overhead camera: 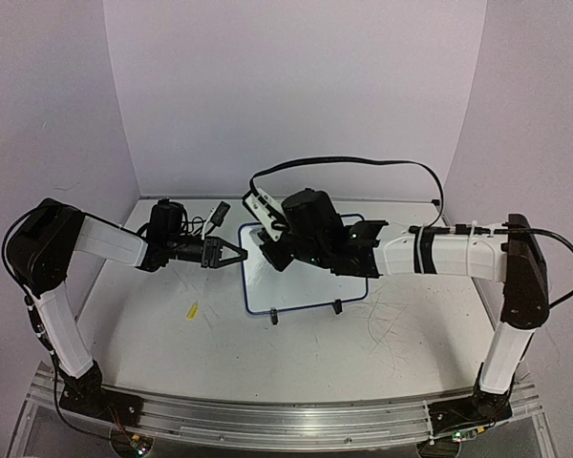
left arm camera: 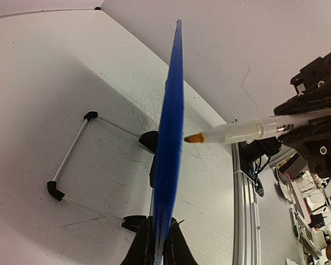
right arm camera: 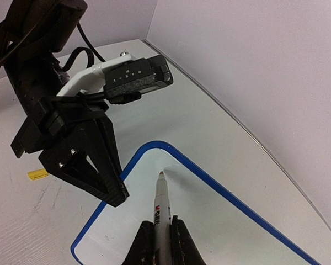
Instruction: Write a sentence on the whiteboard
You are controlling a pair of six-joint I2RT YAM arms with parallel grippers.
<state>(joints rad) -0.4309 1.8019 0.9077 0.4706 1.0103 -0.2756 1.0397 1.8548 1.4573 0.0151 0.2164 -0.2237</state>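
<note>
The whiteboard (overhead camera: 310, 286) stands tilted on two black clip feet at the table's middle, with a thin blue rim (right arm camera: 220, 185). My left gripper (overhead camera: 239, 256) is shut on the rim of its left edge, seen edge-on in the left wrist view (left arm camera: 159, 243). My right gripper (right arm camera: 161, 223) is shut on a white marker (right arm camera: 161, 201). The marker's orange tip (left arm camera: 194, 138) is at the board's face near its upper left corner; I cannot tell whether it touches. No sentence shows on the white face.
A small yellow piece (overhead camera: 192, 309) lies on the tabletop left of the board. The board's wire stand (left arm camera: 71, 160) reaches out behind it. White walls close in the table at the back and sides. A metal rail (overhead camera: 267, 420) runs along the near edge.
</note>
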